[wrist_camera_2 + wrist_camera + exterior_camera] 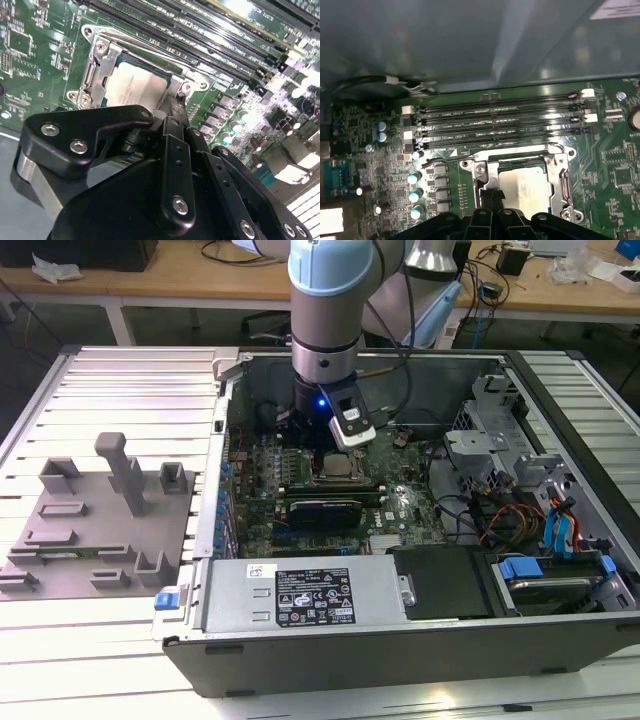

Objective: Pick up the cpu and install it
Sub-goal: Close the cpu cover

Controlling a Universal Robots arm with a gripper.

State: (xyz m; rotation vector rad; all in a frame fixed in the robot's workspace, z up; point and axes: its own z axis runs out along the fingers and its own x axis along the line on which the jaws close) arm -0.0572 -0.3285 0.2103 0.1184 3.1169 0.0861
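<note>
Obs.: The arm is positioned over the open computer case. The gripper is lowered onto the motherboard at the processor socket.

The cpu is seen in both wrist views lying flat inside the metal socket frame. Its pale top faces up and its edges are parallel to the frame. No tilt or raised corner is visible.

In the second wrist view, the gripper tip is found at the edge of the socket, just beside one side of the chip. Contact with the chip cannot be confirmed. The pincer is together. Nothing is seen to be carried.

The grey fixture blocks, at the exterior view's left and well apart from the case, are noted with no chip visible on them.

Judgement: pick-up and placement into the socket are taken as done. Full seating is not confirmed, and whether the frame is latched cannot be determined.
</note>
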